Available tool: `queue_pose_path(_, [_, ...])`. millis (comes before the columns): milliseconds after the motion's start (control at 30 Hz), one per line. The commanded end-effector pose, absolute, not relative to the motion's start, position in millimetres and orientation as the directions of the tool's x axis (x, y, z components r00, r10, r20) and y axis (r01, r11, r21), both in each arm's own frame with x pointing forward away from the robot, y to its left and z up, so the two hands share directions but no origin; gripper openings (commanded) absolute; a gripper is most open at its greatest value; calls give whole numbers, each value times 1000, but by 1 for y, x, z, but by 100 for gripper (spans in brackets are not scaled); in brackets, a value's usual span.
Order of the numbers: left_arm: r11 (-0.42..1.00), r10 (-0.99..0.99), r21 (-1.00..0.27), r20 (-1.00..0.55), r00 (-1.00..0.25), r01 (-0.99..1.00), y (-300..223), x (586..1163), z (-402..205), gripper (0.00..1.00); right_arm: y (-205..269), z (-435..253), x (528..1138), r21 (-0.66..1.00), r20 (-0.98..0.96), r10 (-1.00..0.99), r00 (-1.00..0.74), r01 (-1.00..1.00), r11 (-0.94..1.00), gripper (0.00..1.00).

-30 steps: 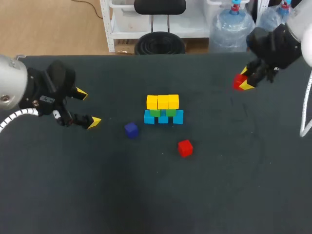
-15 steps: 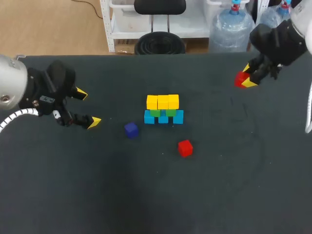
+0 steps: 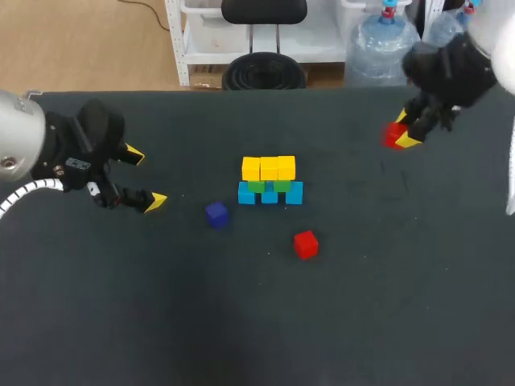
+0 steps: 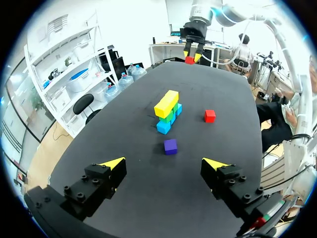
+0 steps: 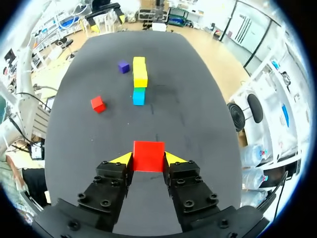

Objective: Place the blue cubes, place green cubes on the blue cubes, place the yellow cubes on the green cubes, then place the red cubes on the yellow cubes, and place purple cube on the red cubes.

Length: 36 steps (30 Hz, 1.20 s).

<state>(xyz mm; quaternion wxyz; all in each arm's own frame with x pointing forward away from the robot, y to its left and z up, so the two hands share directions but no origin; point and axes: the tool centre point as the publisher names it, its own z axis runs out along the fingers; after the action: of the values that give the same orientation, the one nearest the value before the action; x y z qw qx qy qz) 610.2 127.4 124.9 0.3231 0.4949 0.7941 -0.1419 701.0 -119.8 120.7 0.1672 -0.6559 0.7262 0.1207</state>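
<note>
The stack (image 3: 269, 179) stands mid-table: three blue cubes (image 3: 270, 194) in a row, green cubes (image 3: 269, 186) on them, three yellow cubes (image 3: 269, 168) on top. My right gripper (image 3: 402, 133) hangs over the far right of the table, shut on a red cube (image 5: 148, 155), which sits between its yellow tips. A second red cube (image 3: 305, 244) lies in front of the stack, also seen as a red cube (image 5: 97, 103) in the right wrist view. A purple cube (image 3: 216, 214) rests left of the stack, ahead of my left gripper (image 4: 165, 163). My left gripper (image 3: 143, 177) stands open and empty at the left.
The dark table (image 3: 257, 322) stretches wide toward its front edge. The far edge lies just behind my right gripper.
My right gripper with the red cube drifted slightly right and back, then returned a little left. The left arm and the cubes on the table stayed still.
</note>
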Motion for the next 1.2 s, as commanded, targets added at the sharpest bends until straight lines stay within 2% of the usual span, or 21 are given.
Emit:
queue_pose_path(33, [467,691,94,-659,-297,879,129,610,124,100,-102,128,709,-9,-331,-940,-87,-995,95,0])
queue_pose_path(833, [467,691,94,-659,-297,879,129,610,124,100,-3,129,695,-21,-259,-966,12,-1000,-7,0])
queue_pose_path(1200, [467,691,94,-659,-297,879,129,610,124,100,20,127,693,-21,-236,-972,11,-1000,-6,0])
